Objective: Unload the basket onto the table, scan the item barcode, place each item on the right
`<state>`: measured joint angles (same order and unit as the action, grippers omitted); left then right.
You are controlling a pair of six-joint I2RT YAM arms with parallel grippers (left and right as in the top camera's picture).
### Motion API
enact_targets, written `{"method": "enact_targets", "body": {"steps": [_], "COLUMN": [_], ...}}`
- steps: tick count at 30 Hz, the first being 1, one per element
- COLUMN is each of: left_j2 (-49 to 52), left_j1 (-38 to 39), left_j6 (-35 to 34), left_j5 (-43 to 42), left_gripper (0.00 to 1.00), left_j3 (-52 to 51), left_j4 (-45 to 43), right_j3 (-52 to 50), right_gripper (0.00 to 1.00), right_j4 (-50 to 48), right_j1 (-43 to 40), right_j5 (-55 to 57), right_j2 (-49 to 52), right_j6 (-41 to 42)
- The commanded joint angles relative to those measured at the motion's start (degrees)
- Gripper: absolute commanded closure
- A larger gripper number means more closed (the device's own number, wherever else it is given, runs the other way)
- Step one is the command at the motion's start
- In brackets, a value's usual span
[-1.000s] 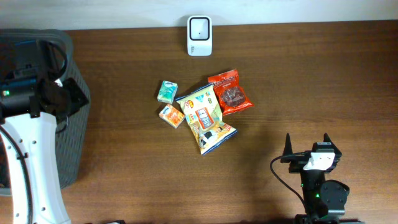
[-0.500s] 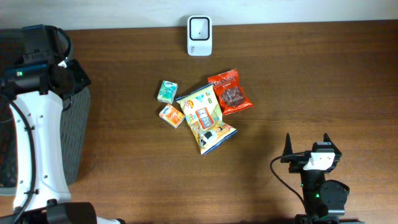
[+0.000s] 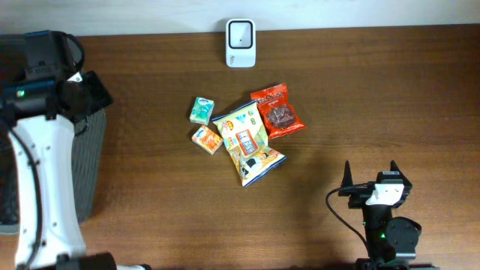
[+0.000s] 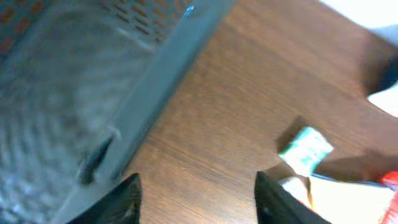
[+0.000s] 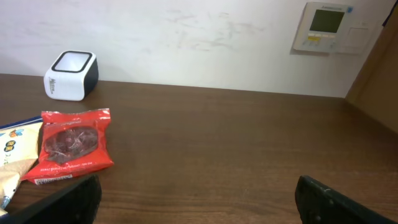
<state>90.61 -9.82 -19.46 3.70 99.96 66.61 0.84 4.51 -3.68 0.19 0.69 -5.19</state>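
Overhead, the snacks (image 3: 247,142) lie heaped mid-desk (image 3: 375,90), near the scanner (image 3: 241,43). The left tool (image 4: 199,193) hangs apart and empty by the basket (image 4: 161,87) rim; the right tool (image 5: 199,199) is spread wide, holding nothing. Best next: reach for the green box (image 3: 201,110), loose at the heap's edge, gripping its sides. Since a second ago, the left arm (image 3: 41,187) has moved toward the back along the basket rim.

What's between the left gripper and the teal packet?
Nothing: only bare table separates the left gripper from the teal packet, clearest in the left wrist view.
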Motion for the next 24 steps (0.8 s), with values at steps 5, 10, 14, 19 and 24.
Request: {"method": "enact_targets", "body": {"steps": [5, 10, 14, 19, 24], "left_j2": [-10.4, -10.5, -10.5, -10.5, -10.5], "left_j1": [0.4, 8.1, 16.7, 22.7, 22.7], "left_j6": [3.5, 11.7, 15.1, 8.8, -9.7], "left_j5": [-24.1, -29.5, -28.5, -11.5, 6.8], "left_gripper": [0.46, 0.24, 0.01, 0.01, 0.01], "left_j3": [1.6, 0.5, -2.2, -6.2, -7.4], "left_j4": [6.1, 14.6, 14.8, 10.3, 9.8], "right_j3": [-0.5, -0.5, -0.5, -0.5, -0.5], "right_gripper": [0.01, 0.02, 0.02, 0.02, 0.01], "right_j4": [0.1, 0.1, 0.1, 0.1, 0.1], "right_j1": [0.3, 0.3, 0.3, 0.3, 0.3], "right_j5": [0.3, 0.3, 0.3, 0.3, 0.3], "right_j2": [-0.4, -0.4, -0.4, -0.4, -0.4], "right_j6": [-0.4, -0.4, -0.4, -0.4, -0.4]}}
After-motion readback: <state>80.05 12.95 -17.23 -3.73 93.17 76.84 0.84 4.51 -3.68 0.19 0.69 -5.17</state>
